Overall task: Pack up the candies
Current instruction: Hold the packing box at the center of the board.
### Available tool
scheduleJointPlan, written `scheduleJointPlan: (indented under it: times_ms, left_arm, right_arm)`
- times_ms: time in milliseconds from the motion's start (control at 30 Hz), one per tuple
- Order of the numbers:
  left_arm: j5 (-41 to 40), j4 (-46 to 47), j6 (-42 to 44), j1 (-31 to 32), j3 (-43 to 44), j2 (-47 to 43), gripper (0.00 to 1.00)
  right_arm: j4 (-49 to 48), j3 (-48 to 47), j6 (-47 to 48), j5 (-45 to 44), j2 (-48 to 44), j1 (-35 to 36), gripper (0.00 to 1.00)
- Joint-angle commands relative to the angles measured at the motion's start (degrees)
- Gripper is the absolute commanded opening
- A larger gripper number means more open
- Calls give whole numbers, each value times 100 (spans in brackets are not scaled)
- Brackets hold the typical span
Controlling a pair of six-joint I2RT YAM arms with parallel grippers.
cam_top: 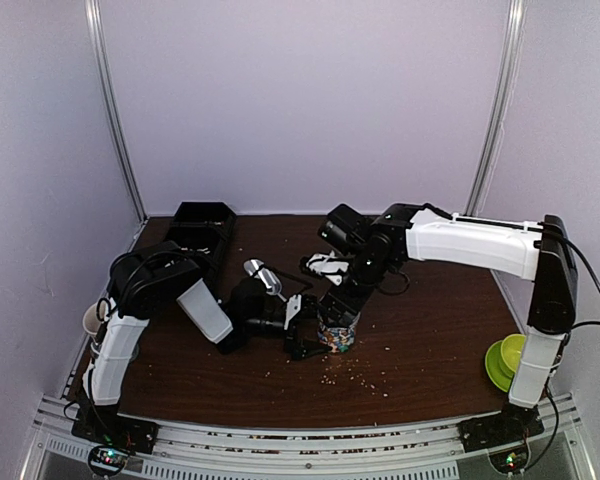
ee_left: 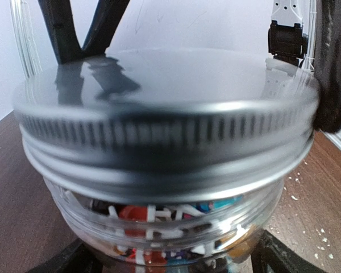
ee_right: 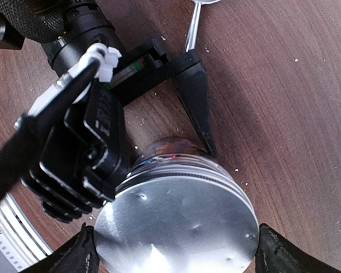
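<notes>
metal lid (ee_left: 159, 91) on jar (ee_left: 74, 219) of candies (ee_left: 133, 213), spoon (cam_top: 261, 272) near, scattered crumbs (cam_top: 365, 375)

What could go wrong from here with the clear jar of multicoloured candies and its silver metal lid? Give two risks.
1. The right gripper pinches the silver ribbed metal lid only at its edges. It might slip, or the lid might seat crooked on the thread.
2. The left gripper appears to hold the clear jar low down, so twisting on top could turn or tip it, spilling the multicoloured candies onto the brown wooden table.
</notes>
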State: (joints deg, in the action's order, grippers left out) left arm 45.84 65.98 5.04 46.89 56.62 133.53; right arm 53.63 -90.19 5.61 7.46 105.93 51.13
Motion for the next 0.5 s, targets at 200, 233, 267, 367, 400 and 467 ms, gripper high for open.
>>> scheduleJointPlan:
  times_ms: [200,233,267,367,400,467]
  left_arm:
    - [-5,270,4,48,-19,120,91]
    - [-15,261,1,48,-15,120,91]
    - [-26,252,5,49,-16,112,91]
    - [-24,246,5,48,-3,116,91]
    - [-23,233,1,48,2,119,91]
    - [-19,213,10,48,2,117,90]
  right_arm:
    - [128,-217,-104,-152,200,2,93]
    - [135,-232,-111,-157,215,4,93]
    - [141,-240,-119,-156,233,4,93]
    - [115,-238,-136,-178,244,2,93]
    - [104,-249,-153,-191,248,7,93]
    - [108,-293,-155,-208,286,2,93]
